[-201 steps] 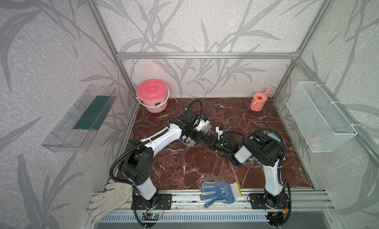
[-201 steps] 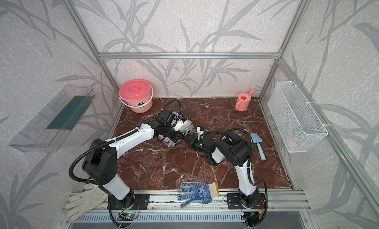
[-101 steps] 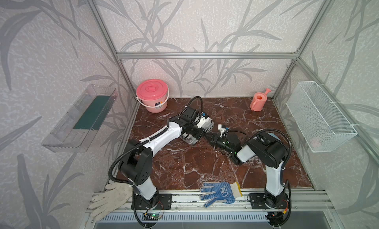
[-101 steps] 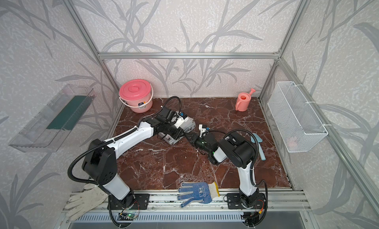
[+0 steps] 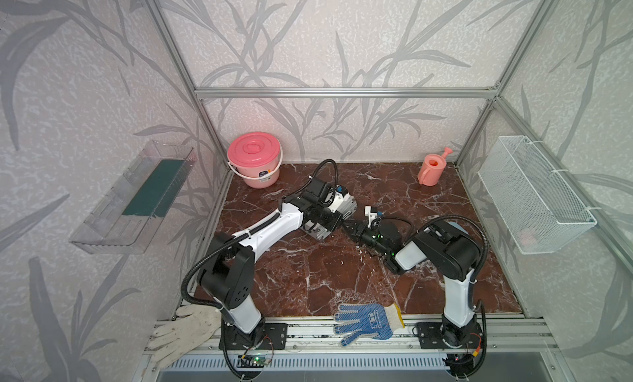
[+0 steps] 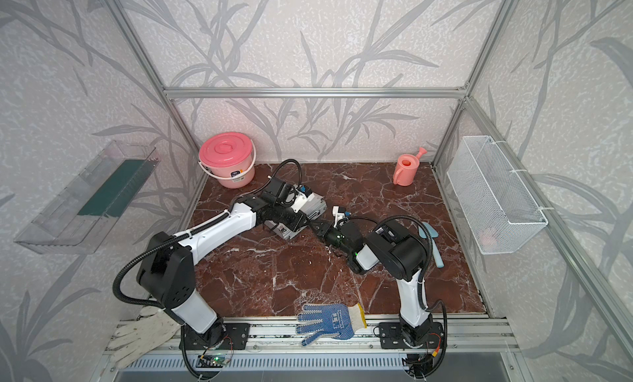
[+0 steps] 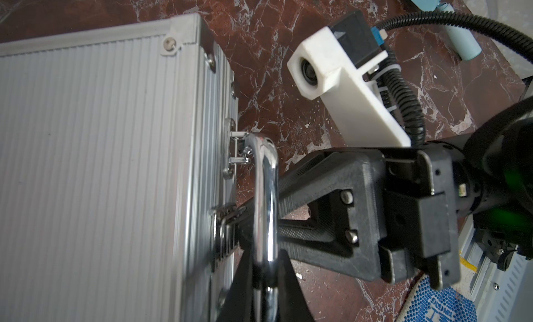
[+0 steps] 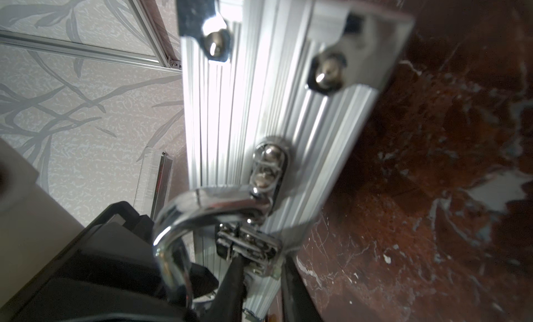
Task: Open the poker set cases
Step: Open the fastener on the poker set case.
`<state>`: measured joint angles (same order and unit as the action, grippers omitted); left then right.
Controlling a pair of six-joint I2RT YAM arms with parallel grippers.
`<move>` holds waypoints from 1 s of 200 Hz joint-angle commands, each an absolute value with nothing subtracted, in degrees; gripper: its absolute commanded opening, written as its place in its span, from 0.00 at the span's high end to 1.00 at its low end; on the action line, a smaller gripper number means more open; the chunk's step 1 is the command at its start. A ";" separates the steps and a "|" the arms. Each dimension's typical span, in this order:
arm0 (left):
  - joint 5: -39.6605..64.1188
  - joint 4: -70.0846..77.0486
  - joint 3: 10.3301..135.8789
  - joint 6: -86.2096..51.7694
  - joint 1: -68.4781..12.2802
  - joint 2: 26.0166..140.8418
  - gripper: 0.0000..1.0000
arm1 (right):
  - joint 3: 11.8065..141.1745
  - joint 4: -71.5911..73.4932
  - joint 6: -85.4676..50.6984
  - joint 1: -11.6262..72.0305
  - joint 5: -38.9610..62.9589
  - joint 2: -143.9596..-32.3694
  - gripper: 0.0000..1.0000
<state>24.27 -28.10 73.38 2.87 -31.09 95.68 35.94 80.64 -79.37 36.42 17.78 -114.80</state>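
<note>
Soft, even light fills both top views, which are sharp, with slight bowing toward the edges. My right wrist view is blurred up close, with glare bleaching the poker set case (image 8: 230,109); my left is crisper.

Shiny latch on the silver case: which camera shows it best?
The right wrist view: the shiny metal latch sits close up, facing the camera. The left wrist view shows it edge-on. In both top views it cannot be made out.
</note>
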 commanded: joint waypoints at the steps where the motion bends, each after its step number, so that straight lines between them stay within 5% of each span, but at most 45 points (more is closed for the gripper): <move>1: 31.07 -23.80 76.28 3.19 -32.00 92.54 1.00 | 38.61 80.60 -79.30 36.09 14.89 -113.52 0.82; 200: 31.96 -22.56 74.02 2.86 -32.04 94.31 1.00 | 34.39 80.60 -80.16 34.54 15.09 -106.35 0.86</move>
